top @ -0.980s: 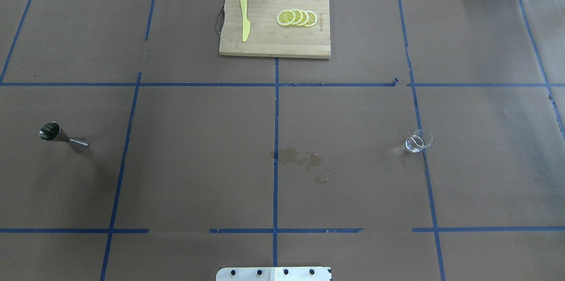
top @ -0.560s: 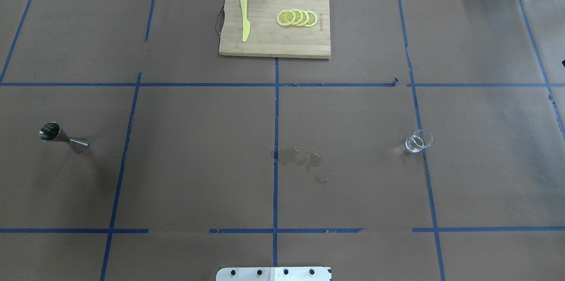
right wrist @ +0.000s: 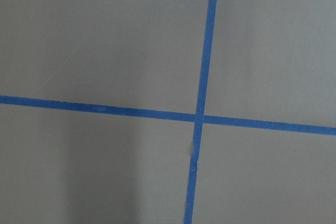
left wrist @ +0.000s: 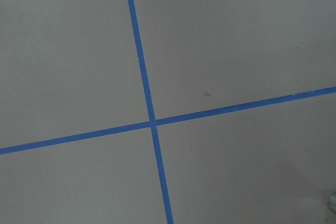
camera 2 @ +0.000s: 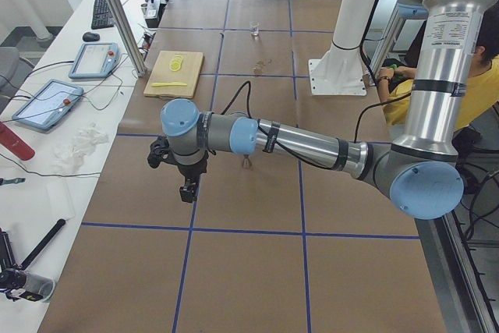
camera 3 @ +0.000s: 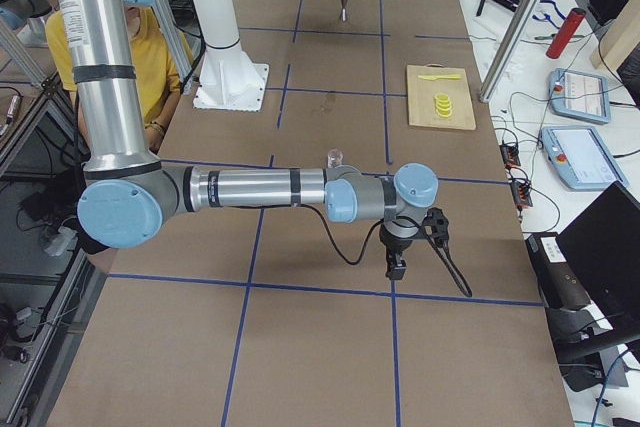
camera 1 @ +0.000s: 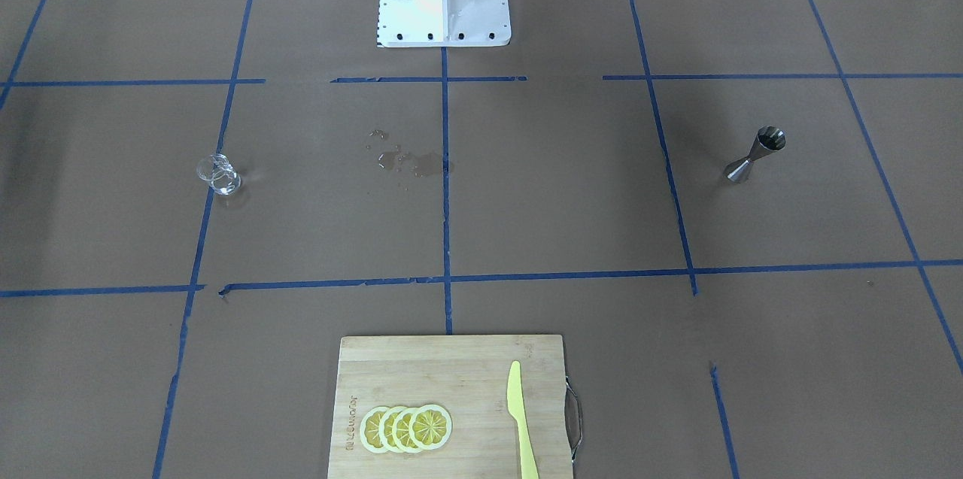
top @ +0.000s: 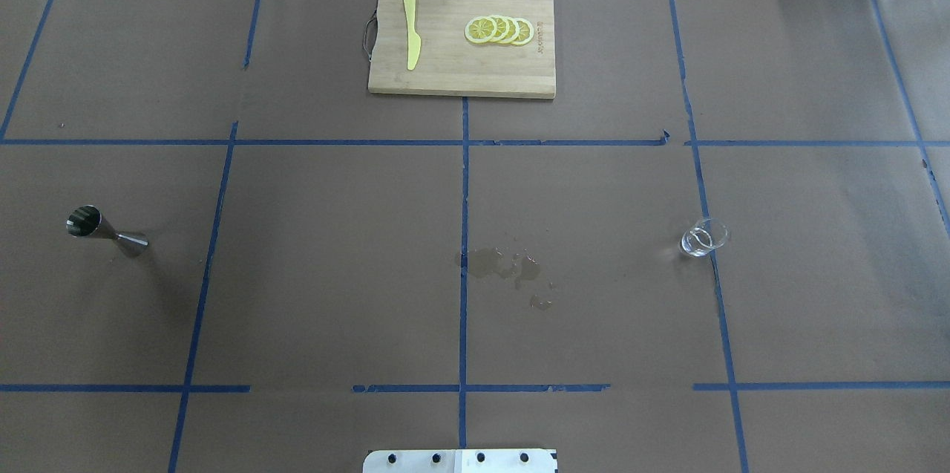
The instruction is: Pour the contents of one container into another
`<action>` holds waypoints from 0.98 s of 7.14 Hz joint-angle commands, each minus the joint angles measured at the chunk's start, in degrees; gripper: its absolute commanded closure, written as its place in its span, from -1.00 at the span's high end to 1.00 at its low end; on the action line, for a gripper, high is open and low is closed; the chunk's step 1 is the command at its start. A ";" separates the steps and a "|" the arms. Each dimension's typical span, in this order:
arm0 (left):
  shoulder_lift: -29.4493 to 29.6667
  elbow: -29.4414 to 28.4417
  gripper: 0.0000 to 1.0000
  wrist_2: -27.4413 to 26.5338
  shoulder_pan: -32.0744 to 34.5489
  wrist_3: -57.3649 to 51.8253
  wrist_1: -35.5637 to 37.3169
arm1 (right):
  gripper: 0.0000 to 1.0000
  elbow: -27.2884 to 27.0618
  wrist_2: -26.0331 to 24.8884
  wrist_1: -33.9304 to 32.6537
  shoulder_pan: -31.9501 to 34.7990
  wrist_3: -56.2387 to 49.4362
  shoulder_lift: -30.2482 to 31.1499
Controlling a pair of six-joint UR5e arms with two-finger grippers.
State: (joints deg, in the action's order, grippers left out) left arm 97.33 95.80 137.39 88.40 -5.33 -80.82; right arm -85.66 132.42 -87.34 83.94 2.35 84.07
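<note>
Glass cup (top: 703,237) upright on the right side of the table (top: 334,250), sitting right on a blue tape line (top: 716,295). Contents impossible to judge through the clear glass.

And the jigger (top: 104,232)?

Far over on the left, standing on one cone, open mouth up. Well apart from the cup, with a small wet patch (top: 501,265) on the brown paper between them, near the middle.

Anything gripping either one?

Nope, both standing free. Left gripper (camera 2: 187,191) hanging over the left end of the table, pointing down, near the jigger but not touching. Right gripper (camera 3: 396,267) likewise at the right end, near the cup, not touching. Seen only from the side views, so fingers spread or closed: cannot tell.

Wrist cameras any help?

Only brown paper and crossing tape below each.

And at the far edge?

Cutting board (top: 453,72), with a yellow knife (top: 411,29) on its left and four overlapping lemon slices (top: 499,30) on its right.
</note>
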 commanded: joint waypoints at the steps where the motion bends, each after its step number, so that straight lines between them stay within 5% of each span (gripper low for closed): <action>1: 1.54 -1.57 1.00 2.09 0.11 -0.56 4.42 | 1.00 -0.82 0.20 0.15 0.17 -0.06 1.18; 4: 4.18 -4.04 1.00 1.74 0.28 -0.82 6.11 | 1.00 -7.67 -0.23 0.07 0.17 0.46 5.65; 7: 4.18 -5.08 1.00 1.65 1.69 -4.58 4.36 | 1.00 -7.16 -1.90 0.07 0.00 0.55 5.14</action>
State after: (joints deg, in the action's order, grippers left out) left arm 101.47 91.49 139.07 89.67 -8.00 -75.76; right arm -92.94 130.99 -87.27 84.01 2.88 89.35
